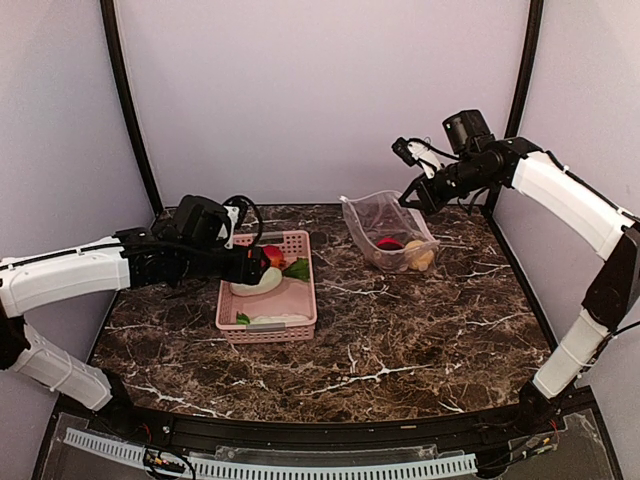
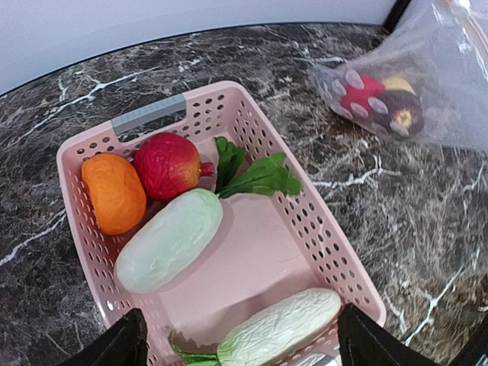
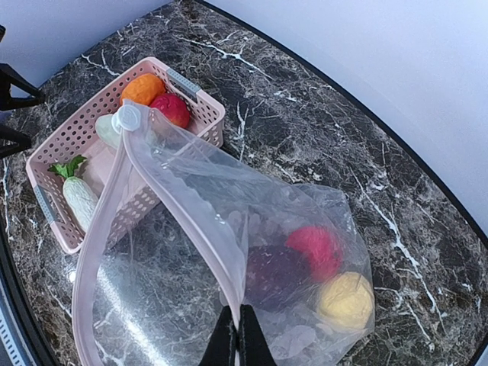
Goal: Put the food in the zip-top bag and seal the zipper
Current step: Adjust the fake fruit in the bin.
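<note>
Right gripper (image 3: 236, 335), clamped on the rim of the zip-top bag (image 3: 191, 198), holds it open. Left gripper (image 2: 242, 339) hangs wide and empty over food (image 2: 171, 240) in the basket (image 2: 335, 263); best centred on one piece.

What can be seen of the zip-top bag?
The zip-top bag is clear, crinkly plastic, its mouth open and edged by a pinkish zipper strip with a white knob. The right tool, shut, pinches the mouth edge, holding it up; the bottom rests on the marble table. Inside lie a red piece, a dark purple piece and a yellow piece.
</note>
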